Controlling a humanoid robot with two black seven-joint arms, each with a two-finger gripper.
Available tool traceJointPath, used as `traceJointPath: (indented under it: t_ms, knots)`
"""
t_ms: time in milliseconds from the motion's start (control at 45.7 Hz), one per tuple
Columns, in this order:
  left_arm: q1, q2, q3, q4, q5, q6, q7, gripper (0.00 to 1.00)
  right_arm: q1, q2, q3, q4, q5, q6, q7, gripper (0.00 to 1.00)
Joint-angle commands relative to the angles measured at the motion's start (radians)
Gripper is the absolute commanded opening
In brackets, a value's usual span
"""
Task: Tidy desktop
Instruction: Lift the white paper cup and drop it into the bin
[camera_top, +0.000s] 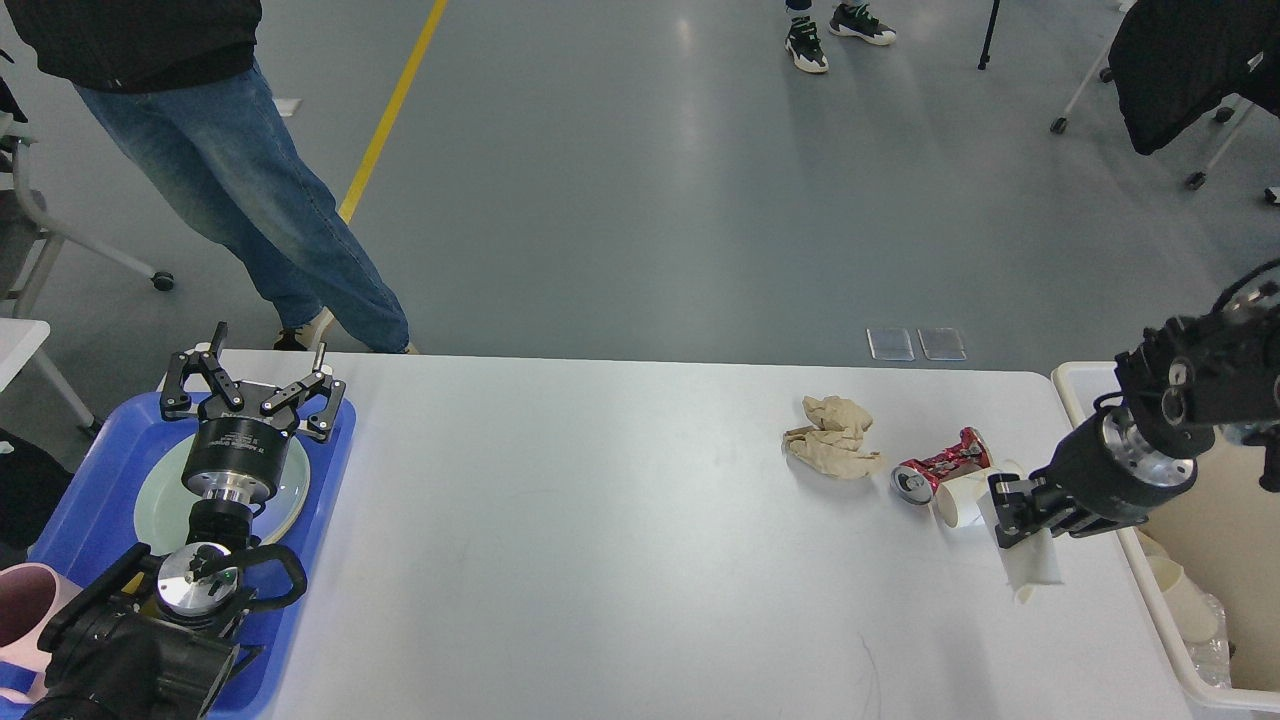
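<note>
The white desktop (600, 520) carries a crumpled brown paper wad (835, 440), a crushed red can (940, 465) and a white paper cup (958, 500) lying on its side against the can. My right gripper (1015, 515) hangs above the table's right part, just right of that lying cup. It is shut on a flattened white paper cup (1035, 572), which dangles below the fingers. My left gripper (250, 388) is open and empty over the far end of the blue tray (325, 500).
A cream-white bin (1085, 400) stands at the table's right end with paper cups (1180, 600) inside. The blue tray holds a pale green plate (160, 500) and a pink mug (25, 600). A person in jeans (270, 200) stands beyond the far left corner.
</note>
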Motion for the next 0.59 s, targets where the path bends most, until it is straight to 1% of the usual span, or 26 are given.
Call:
traceJointPath:
  t_ms: [0, 109, 197, 284, 394, 459, 568]
  knots:
    - [0.0, 0.0, 0.0, 0.002, 0.0, 0.0, 0.0, 0.96, 0.185, 0.004, -0.048, 0.016, 0.154, 0.162, -0.001, 0.0]
    - [0.0, 0.0, 0.0, 0.0, -0.002, 0.0, 0.0, 0.96, 0.329, 0.034, -0.116, 0.052, 0.225, 0.21, -0.01, 0.0]
    - [0.0, 0.0, 0.0, 0.0, 0.0, 0.0, -0.002, 0.96, 0.447, 0.068, -0.164, 0.107, 0.265, 0.214, -0.013, 0.0]
    - [0.0, 0.0, 0.0, 0.002, -0.002, 0.0, -0.002, 0.96, 0.523, 0.082, -0.19, 0.157, 0.3, 0.213, -0.019, 0.0]
    - [0.0, 0.0, 0.0, 0.002, 0.0, 0.0, -0.002, 0.96, 0.587, 0.1, -0.207, 0.193, 0.334, 0.213, -0.05, 0.0]
    - [0.0, 0.0, 0.0, 0.002, 0.0, 0.0, -0.002, 0.96, 0.612, 0.102, -0.21, 0.196, 0.357, 0.211, -0.094, 0.0]
    - [0.0, 0.0, 0.0, 0.002, -0.002, 0.0, -0.002, 0.96, 0.653, 0.099, -0.21, 0.197, 0.411, 0.204, -0.208, 0.0]
